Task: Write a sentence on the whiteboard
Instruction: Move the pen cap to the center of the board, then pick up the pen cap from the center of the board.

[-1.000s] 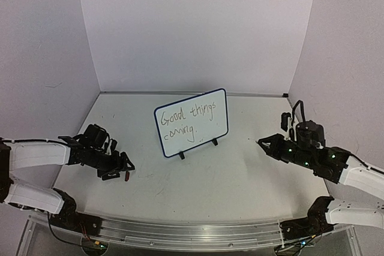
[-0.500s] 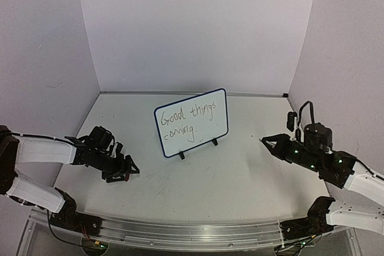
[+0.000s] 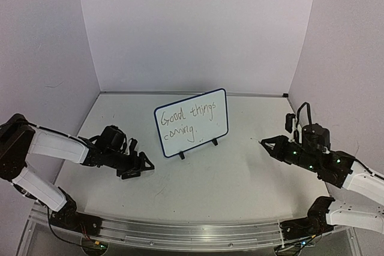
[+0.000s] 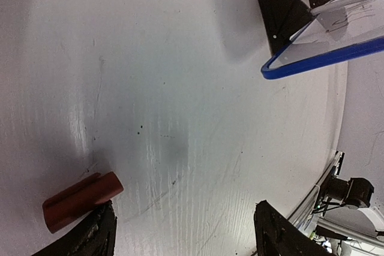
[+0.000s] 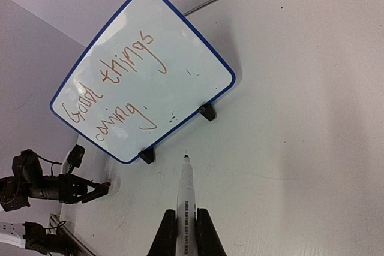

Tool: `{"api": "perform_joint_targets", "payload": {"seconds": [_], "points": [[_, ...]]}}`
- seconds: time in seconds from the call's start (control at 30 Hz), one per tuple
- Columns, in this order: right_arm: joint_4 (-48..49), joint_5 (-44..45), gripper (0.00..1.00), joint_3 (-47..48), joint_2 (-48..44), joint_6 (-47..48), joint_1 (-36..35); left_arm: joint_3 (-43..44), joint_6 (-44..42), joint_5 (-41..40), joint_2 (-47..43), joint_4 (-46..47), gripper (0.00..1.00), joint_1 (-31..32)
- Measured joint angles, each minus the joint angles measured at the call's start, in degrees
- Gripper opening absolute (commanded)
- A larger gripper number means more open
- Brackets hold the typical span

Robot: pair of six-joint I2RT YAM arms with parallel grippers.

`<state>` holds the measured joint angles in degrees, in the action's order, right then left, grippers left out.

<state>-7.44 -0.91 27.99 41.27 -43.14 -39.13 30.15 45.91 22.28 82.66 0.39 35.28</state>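
The whiteboard (image 3: 207, 109) stands tilted on two black feet at mid table. The sentence (image 3: 187, 121) "Good things coming." runs across it in two lines, also in the right wrist view (image 5: 114, 82). My right gripper (image 3: 277, 147) is shut on a white marker (image 5: 185, 190), uncapped, its tip pointing at the board's lower edge from a short way off to the right. My left gripper (image 3: 137, 168) is low over the table left of the board, jaws wide open. A red marker cap (image 4: 81, 201) lies on the table beside its left finger. The board's blue rim (image 4: 324, 58) shows at the upper right of the left wrist view.
A metal rail (image 3: 192, 232) runs along the table's near edge. Pale walls close in the back and both sides. The left arm (image 5: 54, 187) shows at the lower left of the right wrist view.
My left gripper has slid right along the table toward the board. The right gripper with the marker has barely moved.
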Motion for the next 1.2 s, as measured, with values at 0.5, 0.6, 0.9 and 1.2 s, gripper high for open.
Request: {"api": "perform_joint_targets", "payload": {"seconds": [0.5, 0.6, 0.9, 1.2], "points": [[0.0, -0.1, 0.00, 0.0, 0.8, 0.0, 0.0, 6.8, -11.1, -7.5, -9.3, -14.3, 0.85, 0.1], [-0.2, -0.4, 0.00, 0.0, 1.2, -0.1, 0.0, 7.5, -13.4, -9.0, -6.5, -15.3, 0.85, 0.0], [-0.8, -1.4, 0.00, 0.0, 1.4, -0.3, 0.0, 7.5, -19.6, -8.5, 0.3, -14.6, 0.82, -0.1], [-0.9, -1.4, 0.00, 0.0, 1.4, -0.4, 0.0, 7.5, -24.4, -9.0, 2.5, -14.9, 0.71, -0.1]]}}
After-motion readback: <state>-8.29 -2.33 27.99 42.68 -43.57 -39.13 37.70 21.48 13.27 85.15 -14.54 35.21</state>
